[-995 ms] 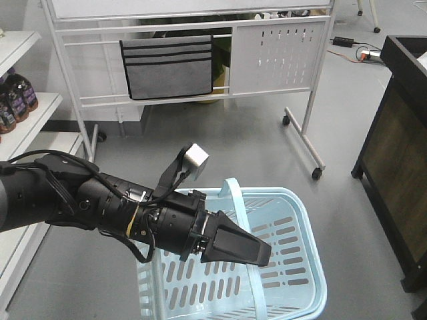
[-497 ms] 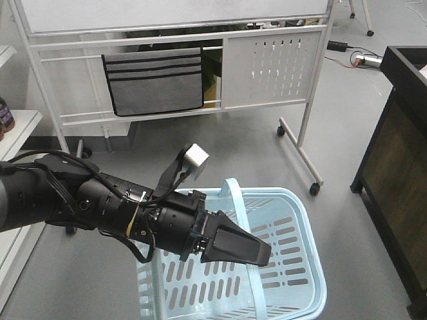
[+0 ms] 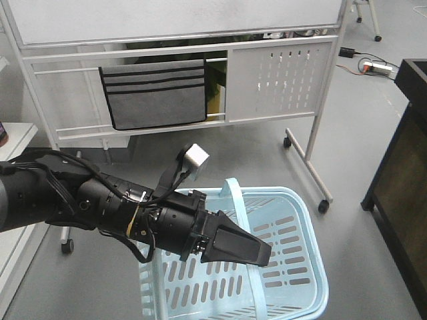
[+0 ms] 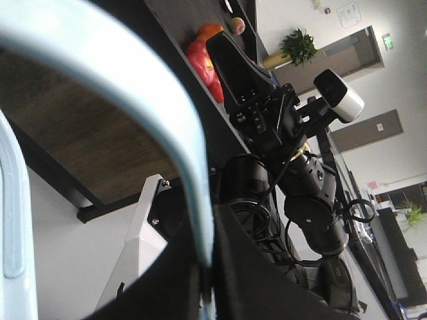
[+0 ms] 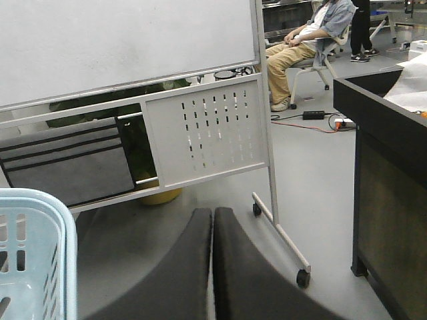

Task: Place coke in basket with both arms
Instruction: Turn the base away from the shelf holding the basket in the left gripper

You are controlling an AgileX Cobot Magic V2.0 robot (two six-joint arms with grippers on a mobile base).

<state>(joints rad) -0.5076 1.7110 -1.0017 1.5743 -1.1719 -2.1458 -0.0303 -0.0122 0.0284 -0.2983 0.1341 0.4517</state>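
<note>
The pale blue basket (image 3: 310, 220) hangs low in the front view, its handle (image 3: 235, 193) swung up. My left gripper (image 3: 265, 255) reaches over it from the left and is shut on that handle. In the left wrist view the blue handle (image 4: 133, 87) runs down between the dark jaws of the left gripper (image 4: 208, 267). My right gripper (image 5: 213, 212) is shut with nothing in it and points out toward the whiteboard stand, with the basket's corner (image 5: 40, 207) to its left. The right gripper (image 4: 221, 45) also shows from the left wrist. The coke is out of view.
A wheeled whiteboard stand (image 3: 280, 73) with a grey fabric organiser (image 3: 157, 93) stands ahead. A dark wooden cabinet (image 3: 400, 200) is at the right and a white shelf (image 3: 13, 140) at the left edge. A person sits on a chair (image 5: 307, 40) behind.
The room has come nearer in the front view; the left shelf with its bottles has nearly left the frame. The left arm and the basket keep the same place in the frame.
</note>
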